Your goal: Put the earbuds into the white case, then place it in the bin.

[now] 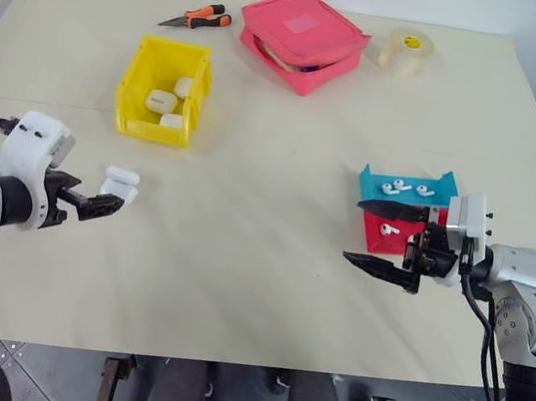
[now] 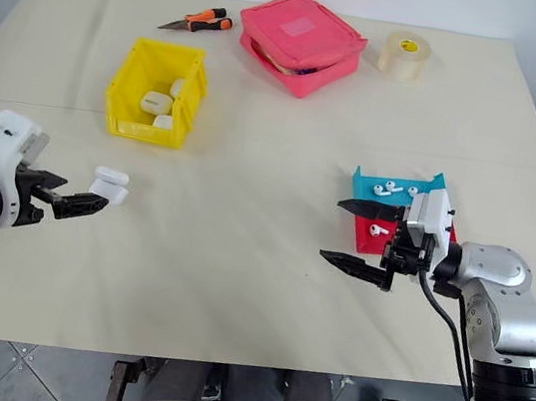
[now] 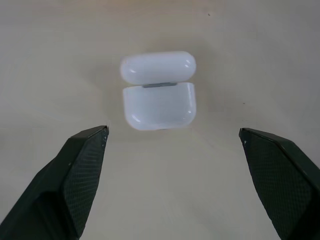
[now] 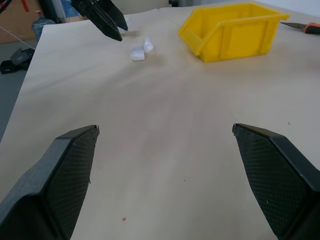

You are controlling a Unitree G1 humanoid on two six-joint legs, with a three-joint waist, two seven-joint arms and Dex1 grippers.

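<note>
Earbuds point(image 1: 397, 188): I count four from the head camera, three in the teal tray point(image 1: 376, 182) and one point(image 1: 390, 229) in the red tray point(image 1: 375, 239) just in front of it, both trays on the right side of the desk point(image 1: 255, 289). I can't be sure the red tray holds only that one, because my right hand point(image 1: 374, 235) partly covers it.

One white case point(image 1: 120, 184) lies on the desk at the left with its lid swung open, well apart from the trays and in front of the yellow bin point(image 1: 143, 76). My left hand point(image 1: 98, 203) hangs just short of that case, fingers spread wide and gripping nothing; through the left wrist camera the case point(image 3: 159, 90) sits between and beyond the two fingertips point(image 3: 85, 150), touching neither.

The bin already holds three more white cases point(image 1: 162, 101), as far as I can make out.

My right hand points across toward the left, above the desk beside the trays, jaws spread wide and empty. From its wrist camera I see the bin point(image 4: 230, 30), the open case point(image 4: 140, 50) and my left hand point(image 4: 105, 17) beyond it.

At the far edge lie one pink zipped pouch point(image 1: 302, 39), one roll of tape point(image 1: 407, 52) and one pair of orange-handled pliers point(image 1: 196, 18).
</note>
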